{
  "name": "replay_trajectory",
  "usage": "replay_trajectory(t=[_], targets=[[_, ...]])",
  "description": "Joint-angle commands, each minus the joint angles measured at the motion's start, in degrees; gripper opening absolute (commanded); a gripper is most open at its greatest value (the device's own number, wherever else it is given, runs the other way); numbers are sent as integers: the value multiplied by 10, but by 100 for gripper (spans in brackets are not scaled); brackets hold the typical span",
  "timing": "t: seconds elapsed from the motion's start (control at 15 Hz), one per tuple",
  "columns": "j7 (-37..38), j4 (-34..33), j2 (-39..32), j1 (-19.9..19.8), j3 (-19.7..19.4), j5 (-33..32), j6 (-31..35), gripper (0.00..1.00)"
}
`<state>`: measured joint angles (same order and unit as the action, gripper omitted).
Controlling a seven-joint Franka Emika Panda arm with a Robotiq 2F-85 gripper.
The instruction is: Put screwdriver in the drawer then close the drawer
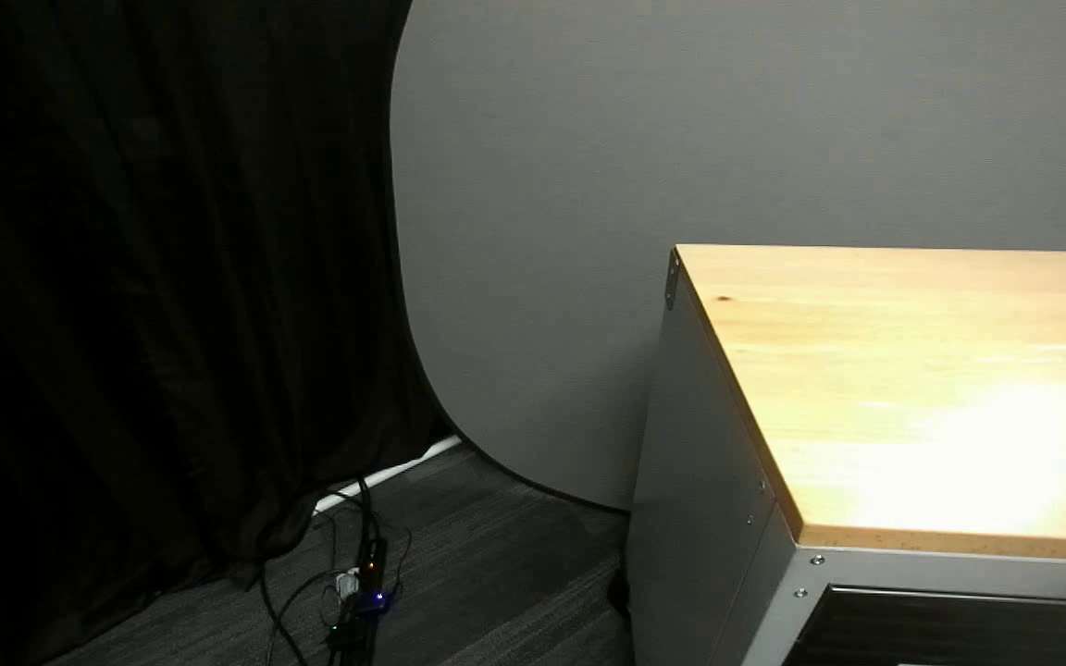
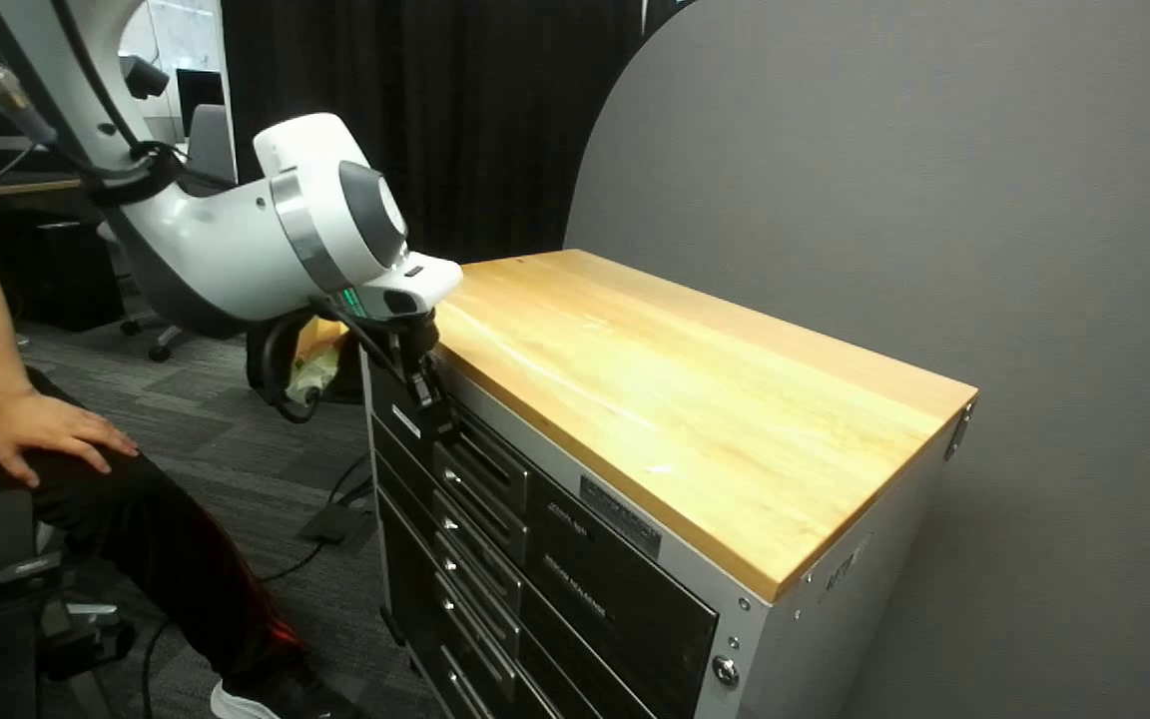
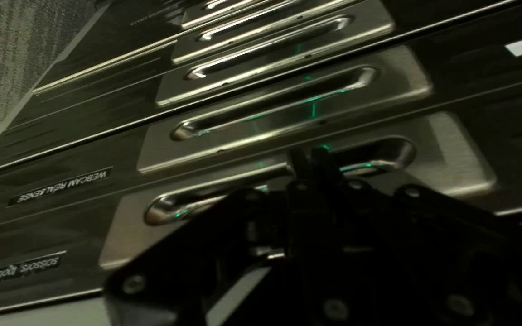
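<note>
The grey cabinet [image 2: 864,579] has a light wood top [image 2: 695,399] and several black-fronted drawers with metal handle plates. All the drawer fronts look flush, so no pale drawer interior shows. The top drawer [image 2: 625,564] also shows in the wrist view [image 3: 84,240], with a "scissors, tools" label and a recessed metal handle. My gripper [image 2: 445,424] is at this top drawer's handle. In the wrist view its fingertips [image 3: 308,156] are together over the handle recess, with nothing seen between them. I cannot tell whether they touch it. The screwdriver is out of view.
A seated person's arm and leg [image 2: 156,539] are left of the cabinet. A black curtain [image 1: 172,277] and a grey panel [image 1: 774,120] stand behind. Cables and a power strip [image 1: 366,592] lie on the floor beside the cabinet. Lower drawer handles [image 3: 279,99] sit below the top one.
</note>
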<state>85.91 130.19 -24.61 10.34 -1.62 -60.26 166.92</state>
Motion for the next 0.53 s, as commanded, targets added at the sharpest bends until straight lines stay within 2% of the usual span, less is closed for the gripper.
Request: replay_trajectory(t=[0.0, 0.07, 0.13, 0.2, 0.27, 0.33, 0.47], targets=[[-71, 30, 93, -25, 53, 79, -22, 15], [-86, 31, 109, -27, 64, 98, -30, 18], [-118, 36, 125, -34, 86, 134, -44, 40], [-169, 42, 139, -23, 91, 198, -46, 43], [-208, 41, 146, -67, 153, 244, -71, 44], [-246, 39, 140, -102, 206, 294, -87, 50], [-324, -3, 138, -144, 293, 396, -162, 66]])
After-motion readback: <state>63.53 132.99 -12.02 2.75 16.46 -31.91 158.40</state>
